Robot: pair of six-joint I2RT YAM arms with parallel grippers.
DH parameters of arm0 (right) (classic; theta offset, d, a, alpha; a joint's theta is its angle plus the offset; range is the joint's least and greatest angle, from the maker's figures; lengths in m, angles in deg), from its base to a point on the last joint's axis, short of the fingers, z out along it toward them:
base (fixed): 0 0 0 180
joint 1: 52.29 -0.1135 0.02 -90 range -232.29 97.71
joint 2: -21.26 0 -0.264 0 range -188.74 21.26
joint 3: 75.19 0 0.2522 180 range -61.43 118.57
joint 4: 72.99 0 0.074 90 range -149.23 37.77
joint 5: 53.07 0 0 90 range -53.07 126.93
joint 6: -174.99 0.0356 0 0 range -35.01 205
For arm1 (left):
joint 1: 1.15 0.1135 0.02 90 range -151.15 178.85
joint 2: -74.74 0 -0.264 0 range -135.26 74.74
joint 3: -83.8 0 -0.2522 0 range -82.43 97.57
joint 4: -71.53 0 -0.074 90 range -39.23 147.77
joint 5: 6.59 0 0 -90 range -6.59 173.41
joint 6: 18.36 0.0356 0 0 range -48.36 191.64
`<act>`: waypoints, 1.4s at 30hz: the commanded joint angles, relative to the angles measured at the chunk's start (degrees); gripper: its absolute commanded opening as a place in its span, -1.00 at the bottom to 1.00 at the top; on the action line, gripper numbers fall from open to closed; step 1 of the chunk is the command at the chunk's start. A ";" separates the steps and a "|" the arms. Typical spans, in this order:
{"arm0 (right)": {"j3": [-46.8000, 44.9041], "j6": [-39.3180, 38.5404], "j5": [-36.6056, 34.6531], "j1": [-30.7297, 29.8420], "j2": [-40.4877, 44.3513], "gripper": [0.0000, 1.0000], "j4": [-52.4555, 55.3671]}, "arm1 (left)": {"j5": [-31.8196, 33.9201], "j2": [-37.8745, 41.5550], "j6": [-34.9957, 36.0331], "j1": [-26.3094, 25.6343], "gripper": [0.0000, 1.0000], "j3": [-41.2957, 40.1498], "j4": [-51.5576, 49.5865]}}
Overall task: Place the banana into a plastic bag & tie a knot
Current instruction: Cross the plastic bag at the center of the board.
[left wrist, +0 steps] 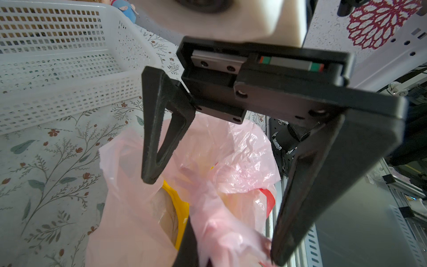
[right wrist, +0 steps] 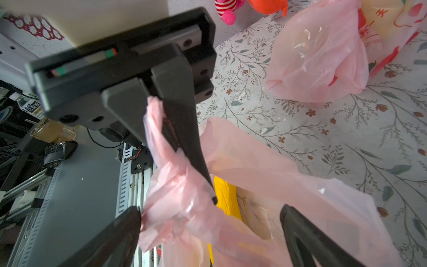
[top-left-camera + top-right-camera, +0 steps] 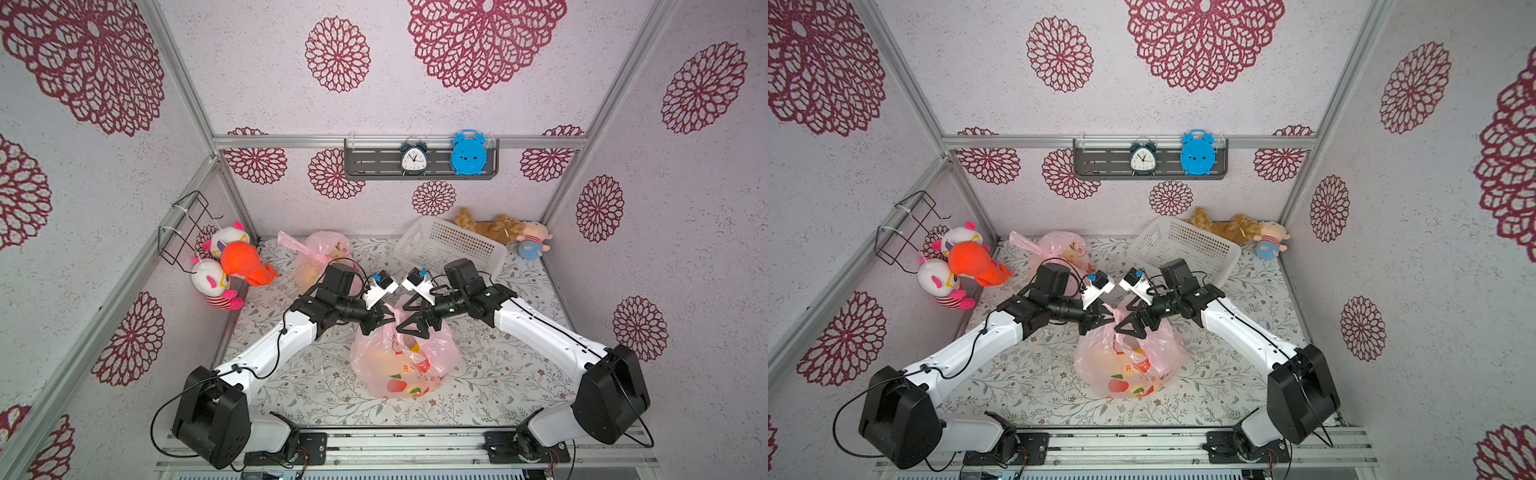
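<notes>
Left hand (image 2: 211, 196): clamped on twisted handle of translucent pink plastic bag (image 2: 265, 166)
Right hand (image 2: 210, 210): fingers spread wide
Yellow banana (image 2: 225, 194): inside bag

Pale walls (image 3: 415, 104) bear maroon rosettes. A grey shelf (image 3: 370, 160) hangs on the far wall. The table (image 3: 316, 386) is floral-printed.

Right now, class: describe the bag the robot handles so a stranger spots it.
On the floral table, find where the left arm and right arm meet. The pink bag there shows a yellow banana inside; the other pink bag lies at the back.
</notes>
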 commanded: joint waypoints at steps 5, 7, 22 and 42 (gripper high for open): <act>0.17 -2.76 -1.87 -0.87 0.62 0.91 -1.19 | -0.41 2.25 0.80 0.39 -1.00 0.61 -0.20; 0.30 -3.07 -2.31 -1.18 0.37 0.91 -1.12 | -0.58 2.25 0.78 0.37 -1.00 0.61 -0.03; 1.79 -3.79 -6.78 -3.46 -1.06 0.56 0.64 | -0.29 1.90 0.41 0.41 -1.00 0.96 0.28; 5.28 -5.53 -17.23 -4.08 -1.52 -1.00 5.65 | 2.55 2.80 -1.79 0.22 -1.00 0.79 -0.20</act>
